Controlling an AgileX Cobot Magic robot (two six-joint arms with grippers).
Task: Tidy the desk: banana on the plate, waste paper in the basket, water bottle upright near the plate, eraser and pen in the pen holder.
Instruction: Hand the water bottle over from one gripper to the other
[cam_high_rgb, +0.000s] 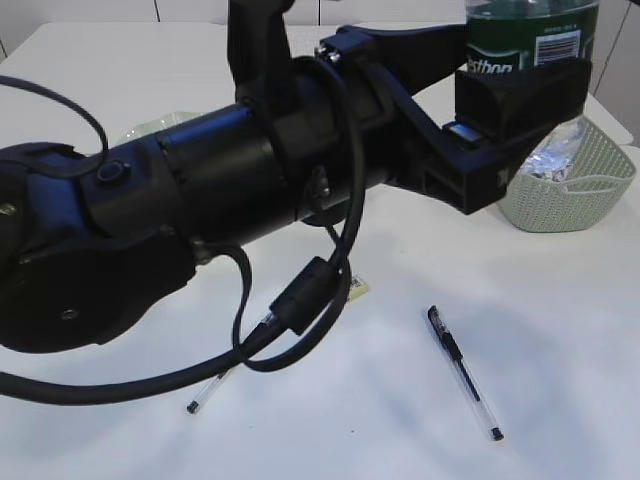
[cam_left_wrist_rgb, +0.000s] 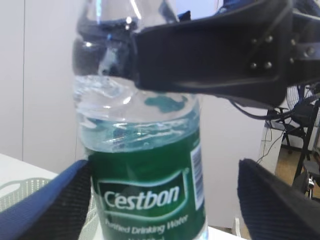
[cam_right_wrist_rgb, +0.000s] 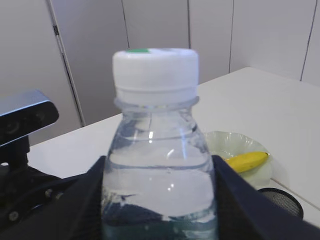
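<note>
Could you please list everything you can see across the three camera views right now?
water bottle: one, clear with green label and white cap, upright between the grippers
pen: one, black and clear, on the table at front right
second pen: one, clear with dark tip, front left, partly hidden by a cable
basket: one, pale green mesh, right edge, crumpled silvery paper inside
plate: one, pale green, seen in the right wrist view
banana: one, yellow, lying on the plate
pen holder: one, dark mesh, beside the plate
table: one, white
left gripper: one, black, pads apart, right pad clear of the bottle
right gripper: one, black, pads against the bottle's shoulder
</note>
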